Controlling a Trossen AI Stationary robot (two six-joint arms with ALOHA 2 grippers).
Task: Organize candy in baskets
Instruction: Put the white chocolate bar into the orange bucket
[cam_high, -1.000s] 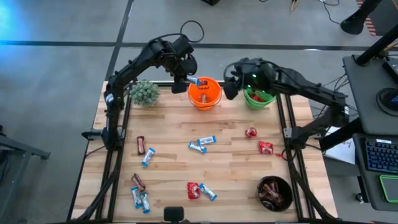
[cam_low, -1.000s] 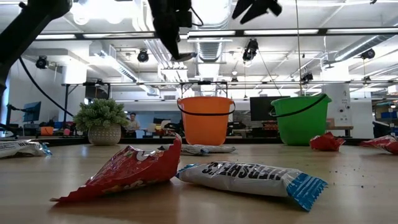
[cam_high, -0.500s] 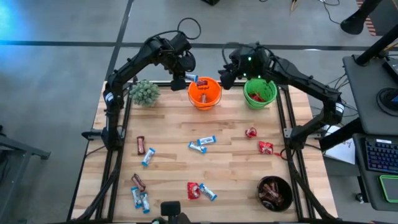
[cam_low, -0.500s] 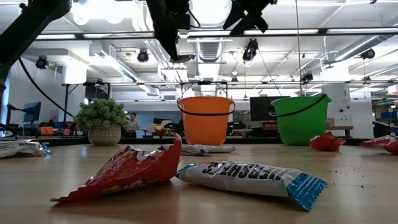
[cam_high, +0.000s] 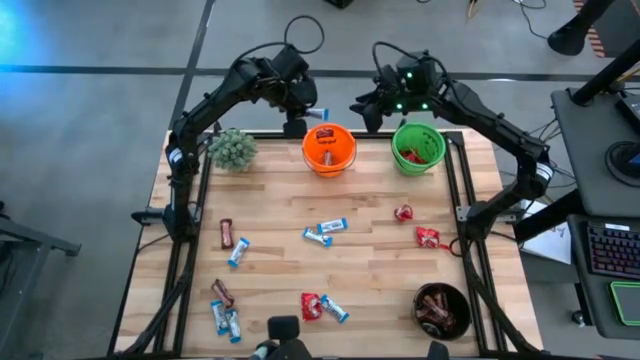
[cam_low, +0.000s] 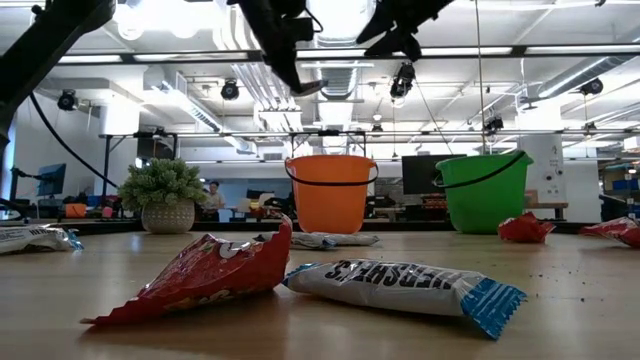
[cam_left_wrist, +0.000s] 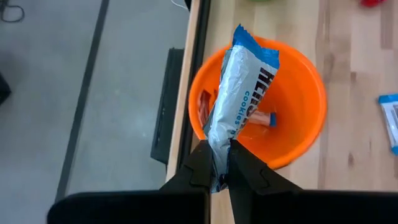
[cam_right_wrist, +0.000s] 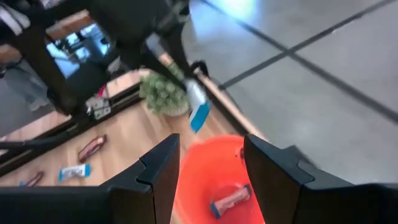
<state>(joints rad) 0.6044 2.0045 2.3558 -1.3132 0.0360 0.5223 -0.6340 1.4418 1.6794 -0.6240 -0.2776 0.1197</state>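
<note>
Left wrist view shows the blue-and-white candy bar (cam_left_wrist: 239, 93) pinched by one crimped end between the closed fingers of the left tool (cam_left_wrist: 216, 177), its free length hanging over the orange pail (cam_left_wrist: 298, 134) in the centre of the frame. It looks light and limp, the foil slick and crinkly, so a grip on the flat sealed end seems safer than on the rounded body, which could squirt out. In the high view the bar (cam_high: 318, 114) sits at the upper centre, just above the pail's rim (cam_high: 329, 165). Right of it the right tool (cam_high: 366, 103) hovers empty, fingers spread apart, beside the green pail (cam_high: 418, 150). More candies (cam_high: 325, 231) lie scattered on the desk (cam_high: 380, 265), and the black bowl (cam_high: 441, 309) sits lower right.
</note>
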